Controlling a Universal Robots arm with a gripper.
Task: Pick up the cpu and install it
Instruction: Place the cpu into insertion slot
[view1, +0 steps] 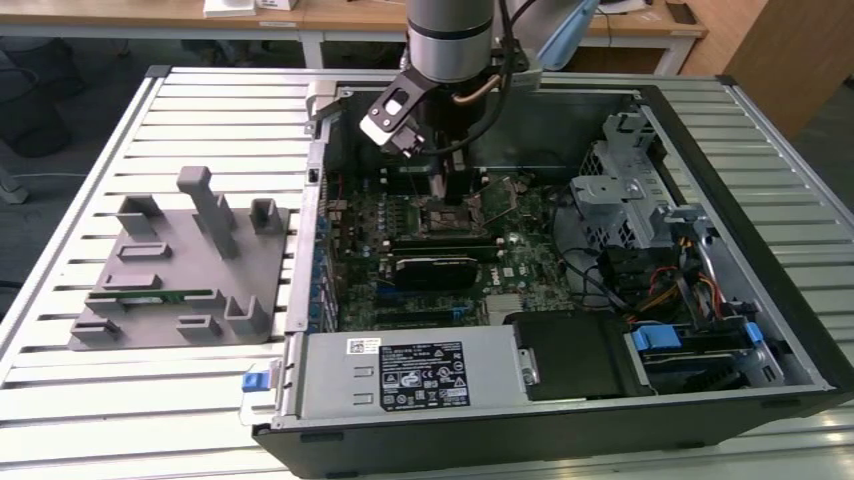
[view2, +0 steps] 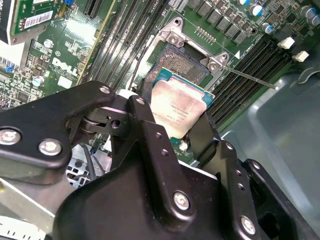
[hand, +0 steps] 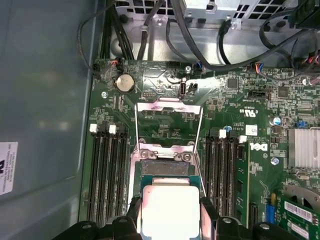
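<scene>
Claw (hand: 170, 214) pinching the cpu (hand: 169, 205) by two opposite edges, silvery top showing in both wrist views. The cpu sits over the open socket (hand: 165, 167) on the green motherboard (hand: 250, 167), retention frame (hand: 168, 122) flipped up; contact unclear. Exterior view: arm (view1: 454, 40) reaches into the open computer case (view1: 747, 300) on the slatted table (view1: 200, 110)

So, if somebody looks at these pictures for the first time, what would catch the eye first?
Most striking is the silvery cpu pinched in the black gripper, held over the open socket on the green motherboard, in both wrist views. In the exterior view, the open computer case lies on a slatted table, with a grey fixture plate at that view's left.
</scene>
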